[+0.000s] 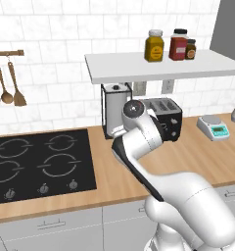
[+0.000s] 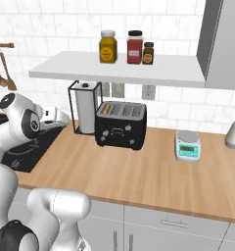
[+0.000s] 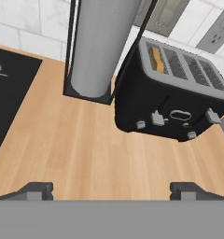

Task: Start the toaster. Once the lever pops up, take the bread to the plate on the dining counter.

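Waiting step: clear of the toaster (image 3: 172,100), its left lever already pressed down. In the hand view the black four-slot toaster sits in the upper right of the frame on the light-wood surface (image 3: 86,154), just beside the paper-towel roll (image 3: 102,44) in its wire holder at upper centre. The bread (image 3: 156,58), tan with a darker crust, shows in the leftmost slot, sunk low with only its top edge visible. Two small grey levers project from the toaster's front face; the nearer one (image 3: 157,118) lies left of centre on that face.

The pincer (image 3: 112,190) stands with its tips wide apart at the bottom of the frame, holding nothing, and well short of the toaster. In the right base view the toaster (image 2: 120,125) sits at centre under the white shelf (image 2: 124,68), with a small white kitchen scale (image 2: 188,145) to its right.

Judged next: wait for the lever serving the bread's slot to pop up, then take the bread out. Which lever serves that slot cannot be told with certainty.
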